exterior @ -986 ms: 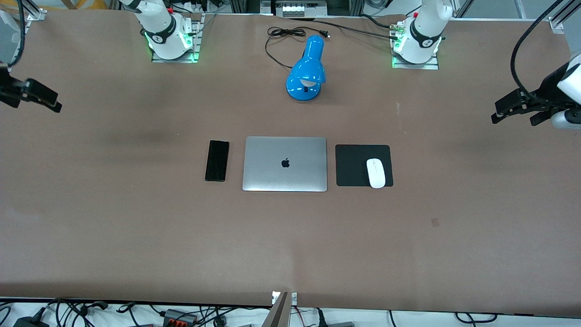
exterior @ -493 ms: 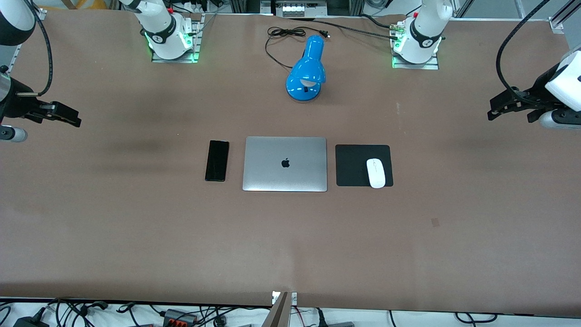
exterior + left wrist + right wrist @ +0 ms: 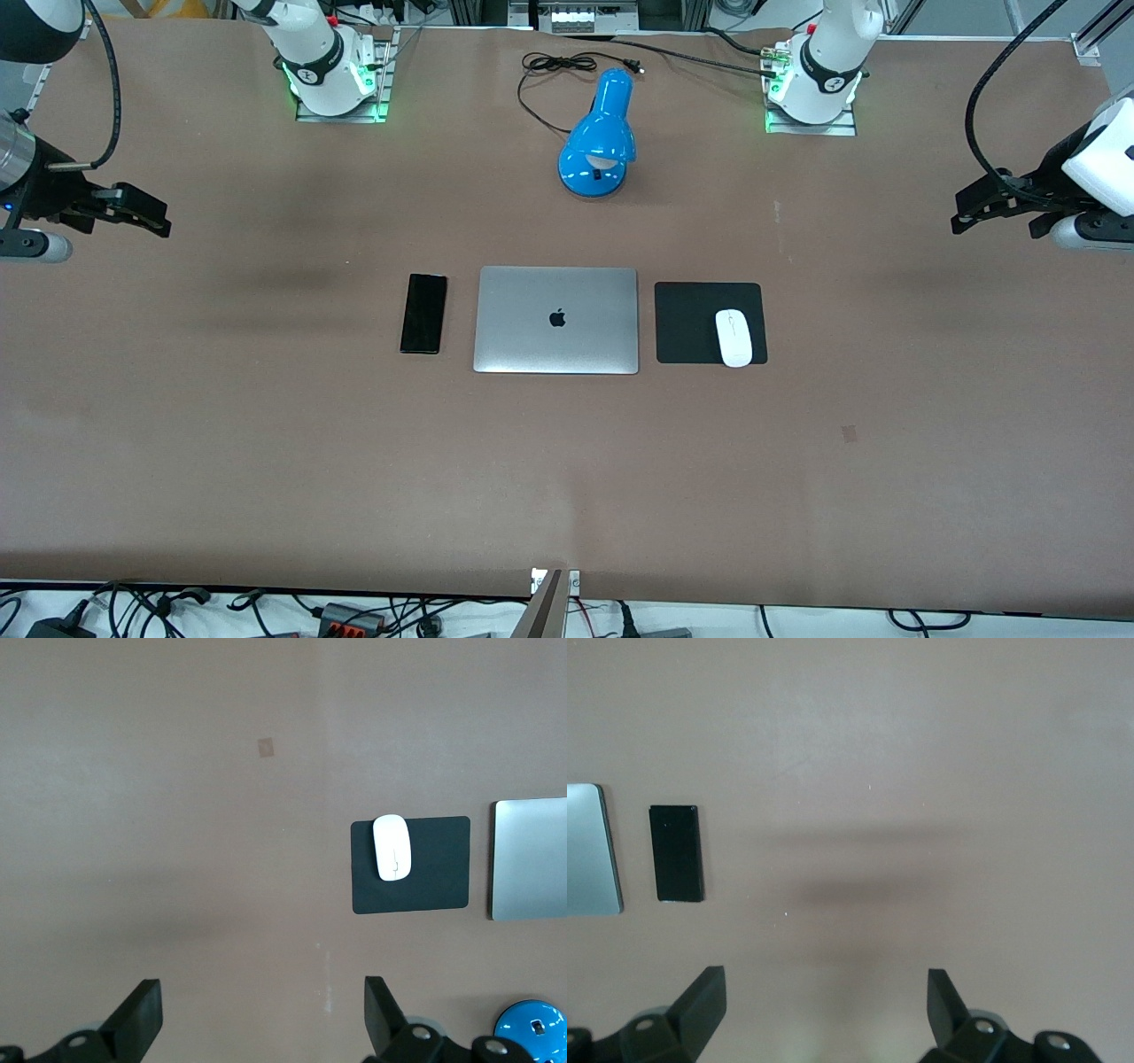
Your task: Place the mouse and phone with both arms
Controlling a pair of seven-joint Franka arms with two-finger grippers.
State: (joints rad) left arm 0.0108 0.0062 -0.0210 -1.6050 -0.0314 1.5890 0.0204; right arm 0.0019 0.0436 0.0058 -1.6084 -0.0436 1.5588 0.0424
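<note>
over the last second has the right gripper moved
Yes. The right gripper has shifted in over the table from its edge, toward the phone, which stayed put.

Both arms are glossy white with dark grey joint bands. The right arm's base (image 3: 332, 75) and the left arm's base (image 3: 811, 89) glow green on metal plates. Black cables (image 3: 997, 97) loop to black wrists and matte black grippers.

Plain brown tabletop (image 3: 266, 443), small white oval mouse (image 3: 733, 338) with thin grey line, square black mat (image 3: 691, 323), slim glossy black phone (image 3: 423, 313), silver laptop (image 3: 556, 320) with black logo, glossy bright blue desk lamp (image 3: 599, 137) with black cord
</note>
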